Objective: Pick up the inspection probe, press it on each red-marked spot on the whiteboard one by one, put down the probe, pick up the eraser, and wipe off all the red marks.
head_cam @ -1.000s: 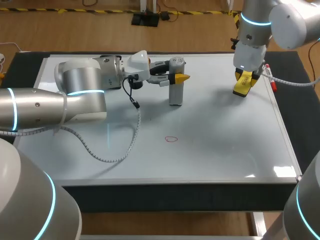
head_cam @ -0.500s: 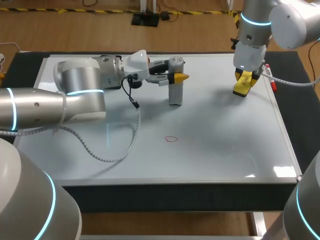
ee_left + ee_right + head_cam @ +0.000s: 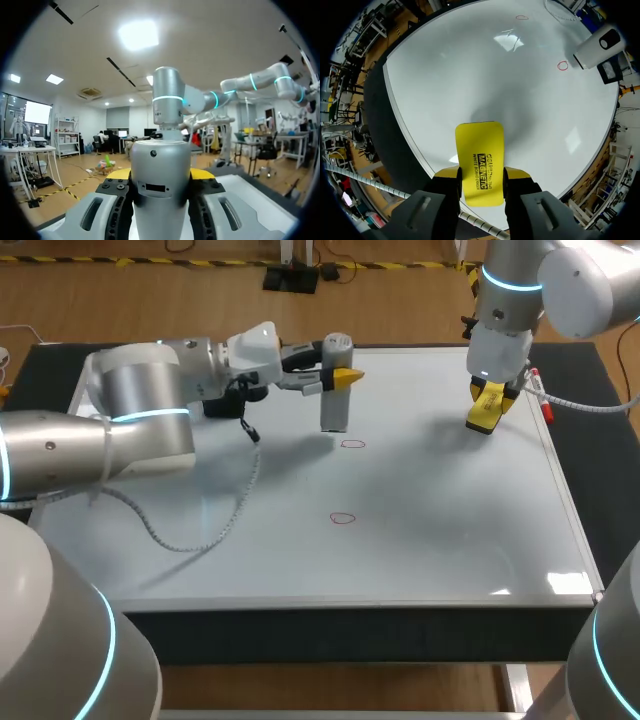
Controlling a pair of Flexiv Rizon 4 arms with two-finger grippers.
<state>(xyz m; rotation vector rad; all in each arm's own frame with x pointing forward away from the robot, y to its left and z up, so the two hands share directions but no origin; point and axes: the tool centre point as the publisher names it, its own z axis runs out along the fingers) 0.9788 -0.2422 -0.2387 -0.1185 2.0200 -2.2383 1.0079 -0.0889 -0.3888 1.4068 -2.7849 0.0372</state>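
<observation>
The grey cylindrical probe (image 3: 335, 390) stands upright in my left gripper (image 3: 340, 376), which is shut on its upper part. In the left wrist view the probe (image 3: 161, 185) fills the gap between the yellow-tipped fingers (image 3: 202, 173). Its lower end is just left of a red mark (image 3: 352, 444), and it seems lifted off the whiteboard (image 3: 450, 540). A second red mark (image 3: 343, 518) lies nearer the front. My right gripper (image 3: 490, 405) is shut on the yellow eraser (image 3: 480, 160) over the board's far right part. The right wrist view shows both red marks (image 3: 563, 65) (image 3: 522, 17) ahead.
A red marker pen (image 3: 540, 395) lies along the board's right edge beside my right gripper. My left arm's cable (image 3: 215, 525) trails over the board's left half. A black mat borders the whiteboard.
My left arm has carried the probe up and to the left, uncovering the red mark it stood on. The right arm and eraser have not moved.
</observation>
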